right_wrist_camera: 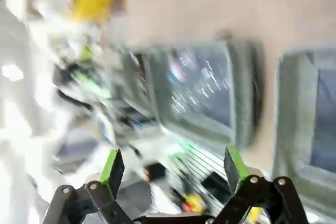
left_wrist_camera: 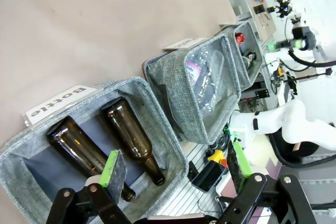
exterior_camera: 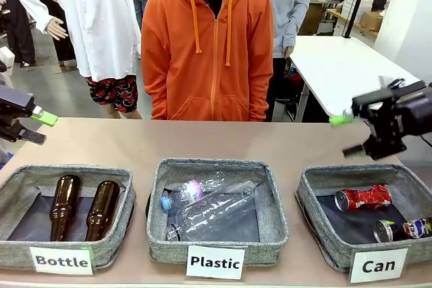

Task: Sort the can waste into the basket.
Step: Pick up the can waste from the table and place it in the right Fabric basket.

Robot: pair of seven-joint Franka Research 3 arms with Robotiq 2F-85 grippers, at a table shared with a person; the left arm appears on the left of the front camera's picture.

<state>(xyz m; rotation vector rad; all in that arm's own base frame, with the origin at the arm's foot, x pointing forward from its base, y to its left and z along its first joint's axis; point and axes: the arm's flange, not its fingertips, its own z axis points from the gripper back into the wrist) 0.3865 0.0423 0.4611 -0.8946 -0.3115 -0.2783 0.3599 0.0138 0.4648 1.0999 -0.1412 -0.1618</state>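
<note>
Can waste, the crushed red can (exterior_camera: pixel 364 198) and dark can (exterior_camera: pixel 405 229), sits in the basket (exterior_camera: pixel 317 224); light, dentable, I'd grip mid-body. Both end effectors, left (exterior_camera: pixel 27 126) and right (exterior_camera: pixel 349 134), are spread, empty.

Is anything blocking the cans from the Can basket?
No. The red can and the dark can lie inside the Can basket. The right gripper is open above the basket's far edge.

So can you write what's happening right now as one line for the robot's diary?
cans: red can and dark can in Can basket | left gripper: open, empty | right gripper: open, empty, above table
</note>
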